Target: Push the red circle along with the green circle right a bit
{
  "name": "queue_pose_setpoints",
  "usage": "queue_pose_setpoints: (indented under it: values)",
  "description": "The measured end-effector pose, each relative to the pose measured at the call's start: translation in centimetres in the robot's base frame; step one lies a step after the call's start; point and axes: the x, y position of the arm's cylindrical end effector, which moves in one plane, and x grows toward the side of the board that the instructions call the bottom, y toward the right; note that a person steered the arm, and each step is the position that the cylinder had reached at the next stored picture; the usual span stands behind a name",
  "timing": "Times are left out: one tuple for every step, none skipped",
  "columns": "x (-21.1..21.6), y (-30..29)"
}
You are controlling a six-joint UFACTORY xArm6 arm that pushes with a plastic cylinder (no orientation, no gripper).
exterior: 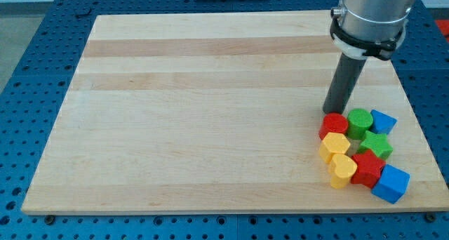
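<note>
One red circle (334,124) and one green circle (360,120), both short glossy cylinders, sit side by side and touching at the top of the cluster near the board's (210,114) right edge, and my tip (330,111) is planted just at the red circle's upper left; it's a bare rod, nothing to open or close. Packed around them I count two yellow blocks (334,146), (343,169), a green star (377,144), another red block (366,168) and two blue blocks (383,121), (391,183).

A pale wooden board (210,114) is laid on a blue perforated table (28,50). Near the board's lower right corner, a green star-like block (377,144), two yellow blocks (334,147) (343,170), a red block (367,168) and two blue blocks (383,121) (391,183) are clustered together, touching.
</note>
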Motion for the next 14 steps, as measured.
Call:
queue_pose_setpoints:
  values:
    - [-0.4, -0.3]
    - [-1.4, -2.7]
    - [-0.9, -6.9]
    - [2.4, -9.8]
    - [4.6, -9.9]
    - [4.7, -8.7]
    - [4.7, -6.6]
    - [4.7, -4.6]
    - [4.7, -3.2]
    - [4.7, -2.4]
    - [4.7, -2.2]
    - [4.7, -2.2]
    - [4.7, -2.1]
    - [4.9, -4.6]
